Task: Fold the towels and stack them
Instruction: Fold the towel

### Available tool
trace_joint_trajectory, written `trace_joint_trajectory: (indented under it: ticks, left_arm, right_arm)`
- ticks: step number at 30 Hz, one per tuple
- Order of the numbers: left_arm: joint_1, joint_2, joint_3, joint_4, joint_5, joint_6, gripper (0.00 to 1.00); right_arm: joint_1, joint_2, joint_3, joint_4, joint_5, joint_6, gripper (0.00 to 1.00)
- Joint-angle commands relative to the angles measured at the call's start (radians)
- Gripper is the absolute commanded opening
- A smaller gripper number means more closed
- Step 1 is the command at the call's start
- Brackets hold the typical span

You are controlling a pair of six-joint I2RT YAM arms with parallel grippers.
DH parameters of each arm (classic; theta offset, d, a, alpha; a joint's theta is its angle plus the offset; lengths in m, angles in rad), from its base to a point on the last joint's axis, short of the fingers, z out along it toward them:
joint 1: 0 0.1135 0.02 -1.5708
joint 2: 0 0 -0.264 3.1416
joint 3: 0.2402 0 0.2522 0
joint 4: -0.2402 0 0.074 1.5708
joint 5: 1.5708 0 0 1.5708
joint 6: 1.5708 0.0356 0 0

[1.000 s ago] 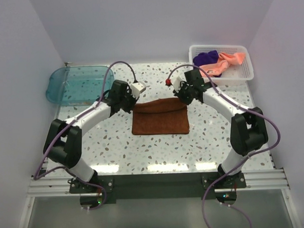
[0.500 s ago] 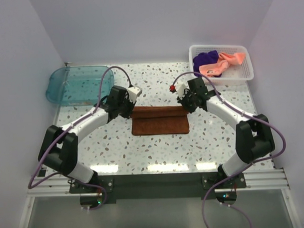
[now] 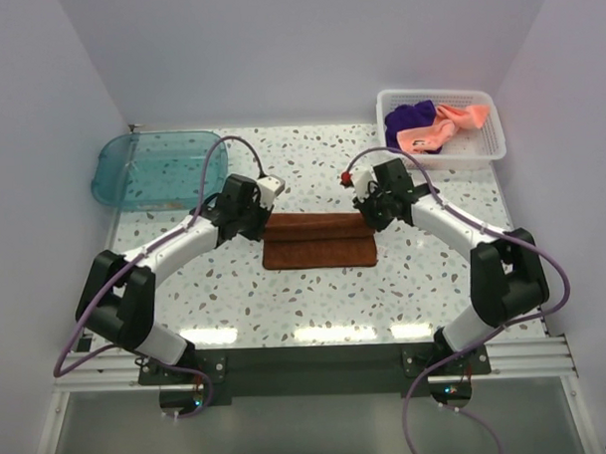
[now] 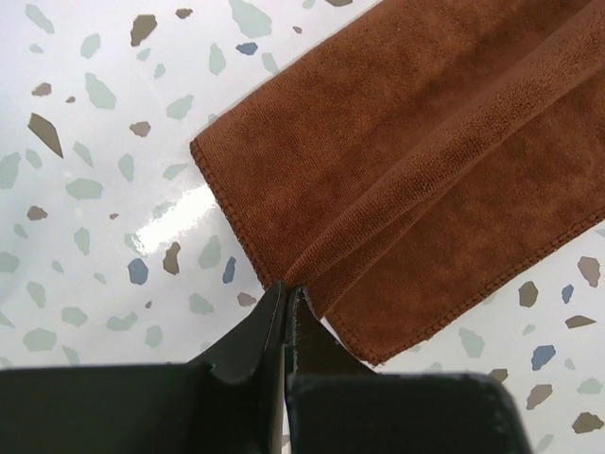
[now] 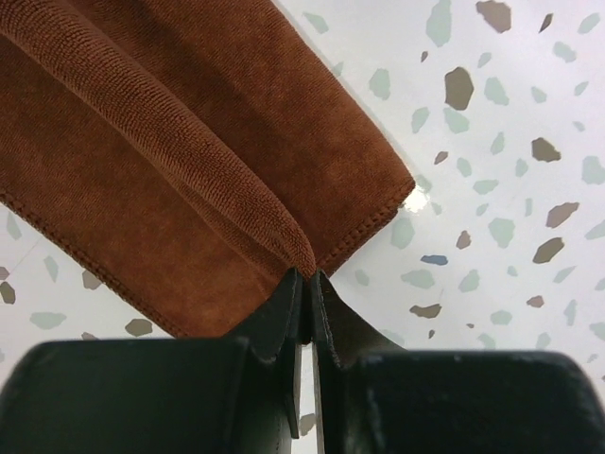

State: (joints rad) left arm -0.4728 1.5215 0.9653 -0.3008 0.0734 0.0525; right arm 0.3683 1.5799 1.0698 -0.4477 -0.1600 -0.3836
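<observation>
Left gripper (image 4: 286, 295) and right gripper (image 5: 304, 279) are both pinching a raised fold of the rust brown towel (image 3: 319, 248).
Each claw is closing tight on one end of the ridge, its jaws almost meeting through the cloth. The towel is lying at the middle of the speckled table (image 3: 286, 302), with the pinched ridge running across its middle. The salmon pink towel (image 3: 434, 131) and the deep purple towel (image 3: 411, 115) are sitting crumpled in the white mesh basket (image 3: 491, 147) at the far right corner.
</observation>
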Motion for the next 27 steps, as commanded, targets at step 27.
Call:
trace_joint_trajectory:
  ticks: [27]
  left_arm:
    - [-0.049, -0.073, -0.122, 0.0, 0.046, -0.152, 0.0]
  right_arm:
    - [0.009, -0.121, -0.16, 0.06, 0.008, 0.095, 0.03]
